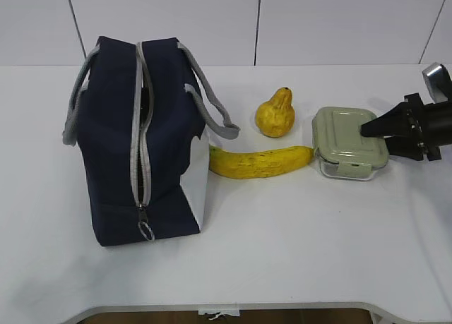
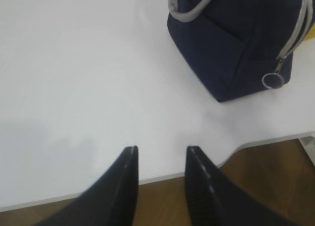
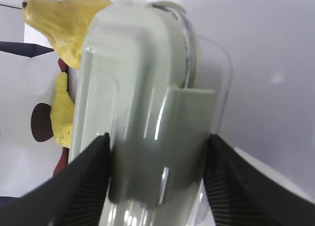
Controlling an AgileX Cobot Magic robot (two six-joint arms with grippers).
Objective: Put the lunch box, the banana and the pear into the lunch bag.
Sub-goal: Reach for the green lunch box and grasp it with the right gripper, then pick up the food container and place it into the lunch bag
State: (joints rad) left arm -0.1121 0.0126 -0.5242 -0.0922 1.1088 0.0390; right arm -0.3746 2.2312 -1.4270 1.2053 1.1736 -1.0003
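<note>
The lunch box (image 1: 346, 137), clear glass under a sage-green lid, lies on the white table at the right. My right gripper (image 1: 374, 140) comes in from the right edge. In the right wrist view, its two fingers are closing on opposite sides of the lunch box (image 3: 147, 88). The yellow banana (image 1: 261, 162) lies between the box and the navy lunch bag (image 1: 141, 140), its right tip touching the box. Just behind it stands the pear (image 1: 275, 112). The bag stands upright with its zipper parted. My left gripper (image 2: 161, 148) hangs open and empty over the table's front edge, left of the bag (image 2: 236, 39).
One of the bag's grey handles (image 1: 215, 112) droops toward the pear. A metal zipper ring (image 1: 145, 231) hangs at the bag's near bottom. The table's front edge (image 1: 226, 308) runs close below the bag.
</note>
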